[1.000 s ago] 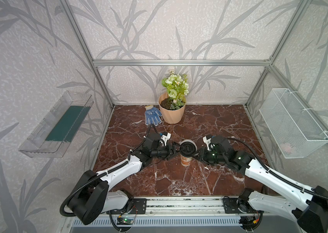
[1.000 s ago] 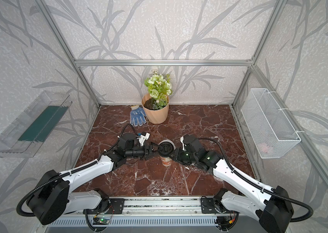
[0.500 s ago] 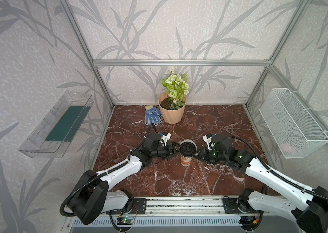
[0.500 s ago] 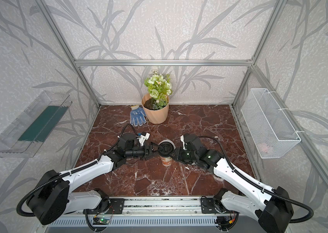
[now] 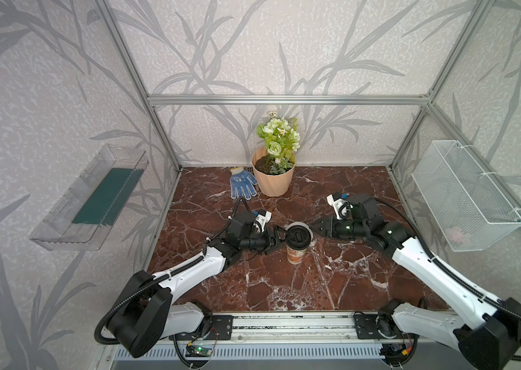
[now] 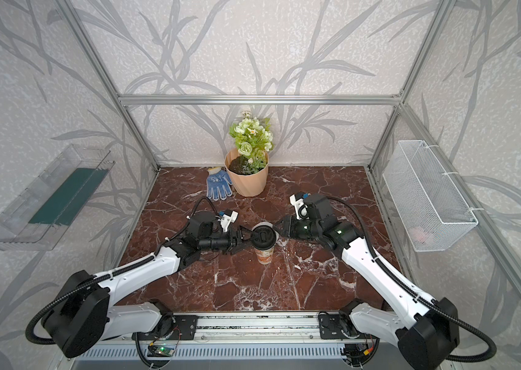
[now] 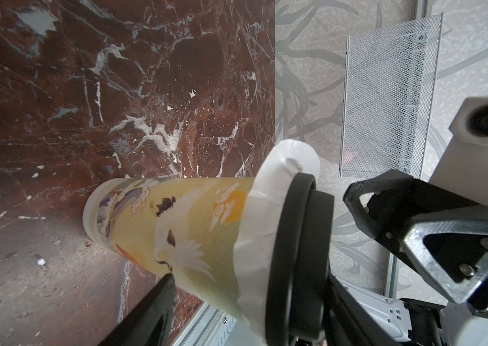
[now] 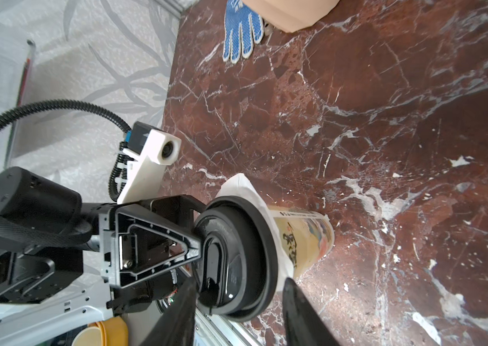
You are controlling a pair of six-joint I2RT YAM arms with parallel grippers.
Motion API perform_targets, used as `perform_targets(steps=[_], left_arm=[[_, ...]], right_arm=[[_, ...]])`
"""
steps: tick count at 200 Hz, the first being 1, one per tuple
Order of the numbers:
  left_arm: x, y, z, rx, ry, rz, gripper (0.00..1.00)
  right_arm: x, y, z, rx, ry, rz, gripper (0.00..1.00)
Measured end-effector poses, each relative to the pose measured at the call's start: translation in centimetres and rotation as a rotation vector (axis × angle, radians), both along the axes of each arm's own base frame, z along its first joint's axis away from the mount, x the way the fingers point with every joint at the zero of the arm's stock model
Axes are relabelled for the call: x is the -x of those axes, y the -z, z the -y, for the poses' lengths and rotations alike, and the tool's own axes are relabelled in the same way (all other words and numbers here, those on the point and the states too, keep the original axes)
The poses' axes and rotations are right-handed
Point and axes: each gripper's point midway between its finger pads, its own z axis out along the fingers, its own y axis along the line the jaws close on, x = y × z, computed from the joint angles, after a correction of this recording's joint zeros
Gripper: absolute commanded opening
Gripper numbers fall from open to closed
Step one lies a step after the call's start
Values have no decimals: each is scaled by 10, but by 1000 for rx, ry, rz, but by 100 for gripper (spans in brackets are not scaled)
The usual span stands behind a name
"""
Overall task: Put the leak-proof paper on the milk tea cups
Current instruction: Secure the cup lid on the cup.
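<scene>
The milk tea cup (image 5: pixel 296 254) (image 6: pixel 264 254) stands upright mid-floor, capped by a black lid (image 5: pixel 298 236) (image 8: pixel 236 257). The leak-proof paper (image 7: pixel 284 158) (image 8: pixel 236 182) lies pinched under the lid, its white edge draped over the rim. My left gripper (image 5: pixel 280 243) (image 7: pixel 251 299) stands open with its jaws one above the other. One finger rests on the lid's top and the other finger (image 7: pixel 158 302) lies by the cup's wall. My right gripper (image 5: pixel 315 228) (image 8: pixel 238 284) is open just right of the lid, its fingers either side of the lid's edge and clear of it.
A peach flower pot (image 5: pixel 273 182) and a blue glove (image 5: pixel 243 187) sit at the back of the marble floor (image 5: pixel 332 288). A wire basket (image 5: pixel 464 195) hangs on the right wall and a clear tray (image 5: pixel 92 198) on the left wall.
My right gripper has opened wider and drawn back a little to the right, off the lid. The left arm, cup, lid and paper have stayed put.
</scene>
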Motion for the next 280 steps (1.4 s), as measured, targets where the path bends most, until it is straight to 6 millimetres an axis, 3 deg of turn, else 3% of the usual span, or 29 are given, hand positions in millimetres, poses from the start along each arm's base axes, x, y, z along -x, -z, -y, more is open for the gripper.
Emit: perform_targets(steps=[77, 221, 280], left_arm=[[0, 0, 0, -5, 3, 1, 72], [0, 0, 0, -6, 4, 1, 72], [0, 0, 0, -6, 4, 2, 72]], right_arm=[[-16, 20, -25, 16, -126, -27, 39], [-20, 29, -25, 43, -148, -17, 26], [-23, 29, -25, 37, -145, -3, 26]])
